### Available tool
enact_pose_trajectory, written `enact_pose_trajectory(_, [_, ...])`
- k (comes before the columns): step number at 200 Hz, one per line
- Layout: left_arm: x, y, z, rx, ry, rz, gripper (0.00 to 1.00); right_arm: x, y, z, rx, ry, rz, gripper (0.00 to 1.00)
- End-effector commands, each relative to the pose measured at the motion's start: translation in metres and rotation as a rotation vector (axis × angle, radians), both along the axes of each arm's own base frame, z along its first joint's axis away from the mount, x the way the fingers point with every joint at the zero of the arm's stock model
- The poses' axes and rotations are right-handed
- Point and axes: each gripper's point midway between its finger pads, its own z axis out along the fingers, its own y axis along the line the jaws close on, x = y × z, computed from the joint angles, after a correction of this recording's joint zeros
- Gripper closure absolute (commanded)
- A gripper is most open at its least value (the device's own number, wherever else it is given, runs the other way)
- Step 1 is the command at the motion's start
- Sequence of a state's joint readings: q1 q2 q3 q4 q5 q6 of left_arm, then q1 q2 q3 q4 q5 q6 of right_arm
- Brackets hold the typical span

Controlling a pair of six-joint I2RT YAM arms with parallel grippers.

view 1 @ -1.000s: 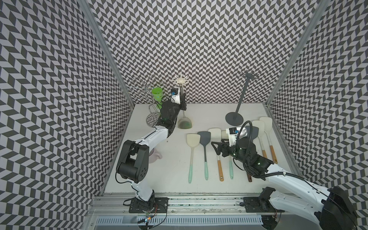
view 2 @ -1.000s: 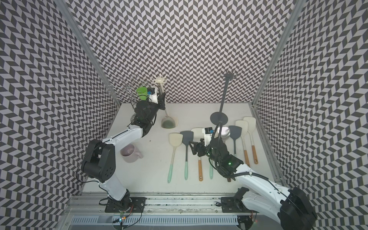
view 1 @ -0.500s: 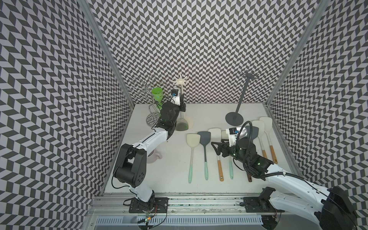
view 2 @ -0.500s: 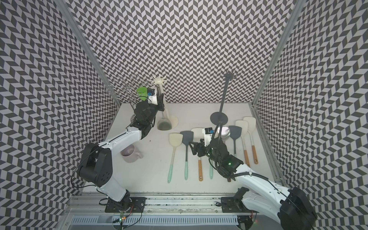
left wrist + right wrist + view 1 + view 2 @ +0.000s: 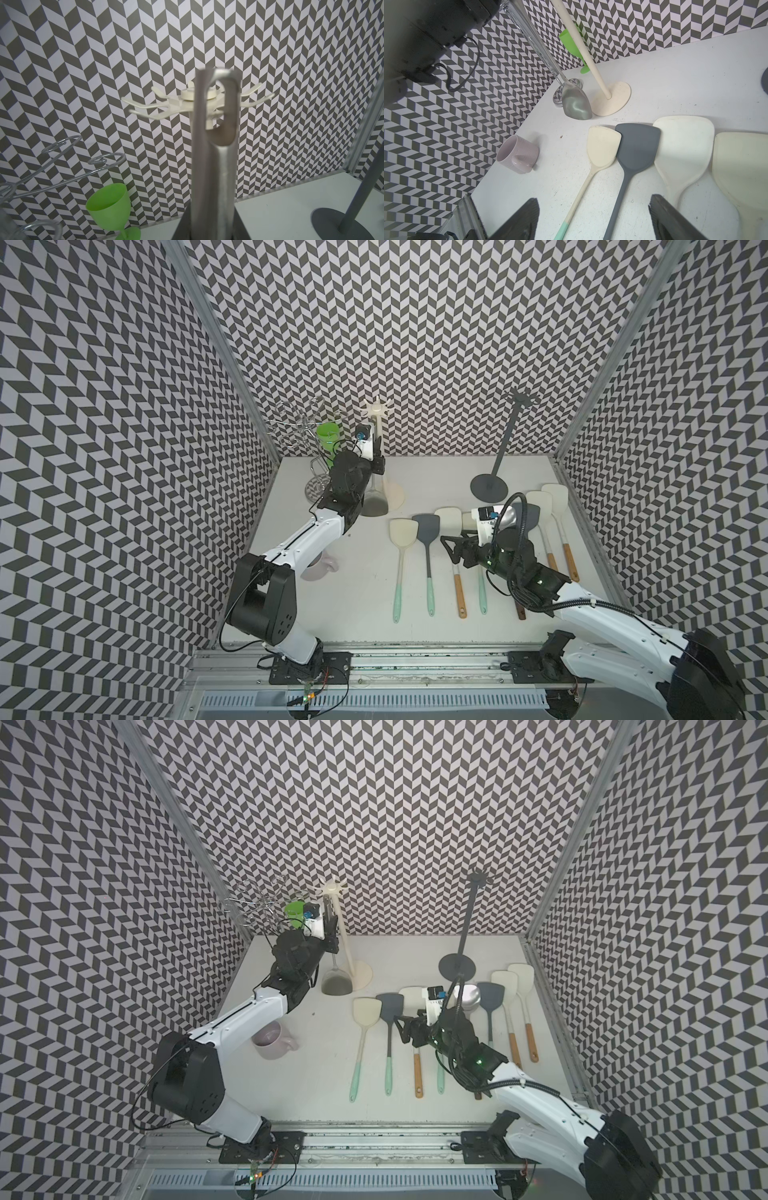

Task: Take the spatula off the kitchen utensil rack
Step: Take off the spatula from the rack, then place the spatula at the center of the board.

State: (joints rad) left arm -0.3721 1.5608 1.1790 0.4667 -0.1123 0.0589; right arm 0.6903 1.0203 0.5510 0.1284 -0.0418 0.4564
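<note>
- Chevron-walled booth, white table (image 5: pixel 353 572); the back corner on the left arm's side is crowded.
- Cream kitchen utensil rack (image 5: pixel 379 435) stands upright on a disc base. Risk: the stand looks light, so a sideways pull or push on its post would likely tip it.
- Metal spatula (image 5: pixel 336 984) appears clear of the hooks and hangs blade-down just beside the rack's post, blade low by the base disc.
  - Cannot tell whether the blade touches the table.
  - Risk: carried off low, the blade scrapes the disc or the table.
  - Risk: lifted straight up, the handle's hanging hole could catch a prong again.
- Grip: left tool (image 5: pixel 377 452) is narrow, pinched on the spatula's handle high up. The handle is smooth with a long length below the grip. Judged liable to swing or slide on a quick move.
- Idle: right tool (image 5: pixel 449 552) has its jaws wide and holds nothing. It hovers over the laid-out utensils and blocks that side.
- Flat across mid-table: row of spatulas (image 5: pixel 427 526) takes up most of the set-down room.
- Well apart: dark rack (image 5: pixel 505 448), hooks bare. No obstacle.
- Near the left wrist: wire glass stand (image 5: pixel 303 427). A retreat that way would strike it.
- Under the left forearm: mug (image 5: pixel 272 1042), upright. A dropped elbow could tip it.
- Beside the wire stand: green goblet (image 5: pixel 327 435), easily knocked.
</note>
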Motion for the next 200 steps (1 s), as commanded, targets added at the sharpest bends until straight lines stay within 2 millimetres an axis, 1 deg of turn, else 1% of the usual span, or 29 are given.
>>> enact_pose_trajectory(1, [-0.017, 0.015, 0.032, -0.022, -0.078, 0.020, 1.00, 0.002, 0.001, 0.015, 0.048, -0.048, -0.002, 0.17])
enact_pose_trajectory(31, [-0.032, 0.018, 0.030, -0.002, -0.097, 0.005, 1.00, -0.001, 0.007, 0.021, 0.066, -0.047, 0.035, 0.18])
enact_pose_trajectory(50, [-0.045, 0.012, 0.035, 0.035, -0.125, -0.045, 1.00, -0.002, 0.009, 0.027, 0.074, -0.051, 0.049, 0.18])
enact_pose_trajectory(72, [-0.054, 0.010, 0.038, 0.062, -0.127, -0.061, 1.00, -0.002, 0.013, 0.038, 0.091, -0.068, 0.077, 0.18])
enact_pose_trajectory(91, [-0.065, 0.000, 0.041, 0.100, -0.136, -0.117, 1.00, -0.002, 0.018, 0.048, 0.099, -0.084, 0.106, 0.20])
enact_pose_trajectory(103, [-0.073, -0.013, 0.041, 0.135, -0.137, -0.176, 1.00, -0.001, 0.019, 0.054, 0.098, -0.098, 0.112, 0.20])
enact_pose_trajectory(112, [-0.079, -0.023, 0.041, 0.165, -0.138, -0.217, 1.00, 0.000, 0.019, 0.061, 0.103, -0.113, 0.114, 0.20])
enact_pose_trajectory(128, [-0.086, -0.045, 0.036, 0.221, -0.121, -0.291, 1.00, 0.003, 0.017, 0.079, 0.108, -0.145, 0.116, 0.22])
enact_pose_trajectory(139, [-0.089, -0.063, 0.029, 0.264, -0.098, -0.339, 1.00, 0.004, 0.015, 0.094, 0.115, -0.171, 0.120, 0.23])
enact_pose_trajectory(156, [-0.094, -0.084, 0.020, 0.313, -0.071, -0.398, 1.00, 0.005, 0.010, 0.121, 0.142, -0.228, 0.124, 0.26])
enact_pose_trajectory(180, [-0.100, -0.107, 0.010, 0.350, -0.051, -0.468, 1.00, 0.010, -0.001, 0.157, 0.187, -0.298, 0.122, 0.33])
enact_pose_trajectory(200, [-0.107, -0.123, 0.005, 0.380, -0.041, -0.513, 1.00, 0.011, -0.003, 0.184, 0.229, -0.339, 0.166, 0.37])
